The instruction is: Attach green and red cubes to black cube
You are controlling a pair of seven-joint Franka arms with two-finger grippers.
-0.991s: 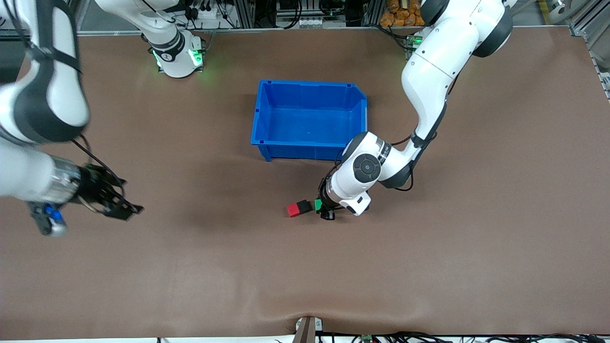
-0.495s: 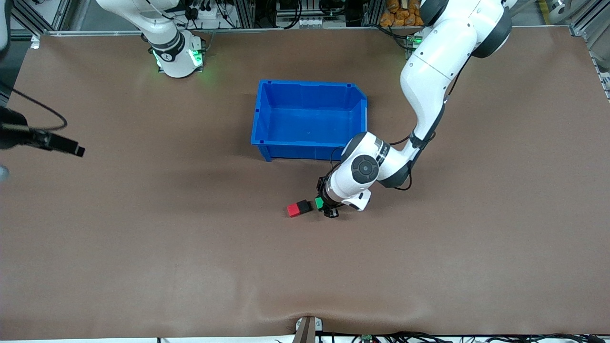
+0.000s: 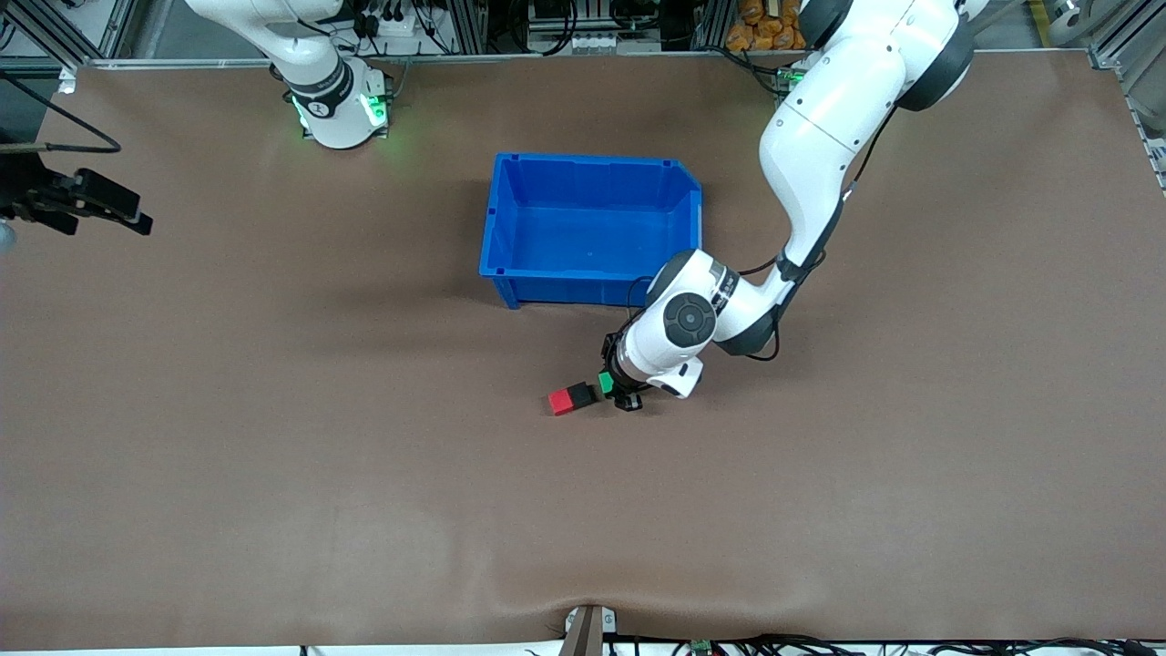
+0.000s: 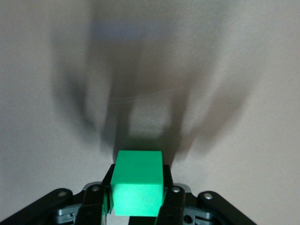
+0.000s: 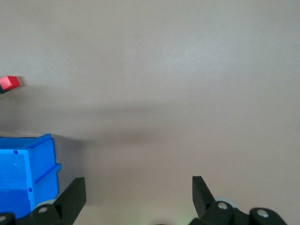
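Left gripper [image 3: 620, 394] nearer black cube [image 3: 582, 394], clamping green cube [image 4: 138, 183]; right gripper [image 5: 136, 197] retreated, spread.

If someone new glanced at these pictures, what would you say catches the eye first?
Probably the large bright blue plastic bin mid-table, nearer the robots' bases than the cubes. Next, the left hand shut on the small bright green cube, held just beside the matte black cube, which touches the bright red cube. The right hand waits, open, over the right arm's end of the table.
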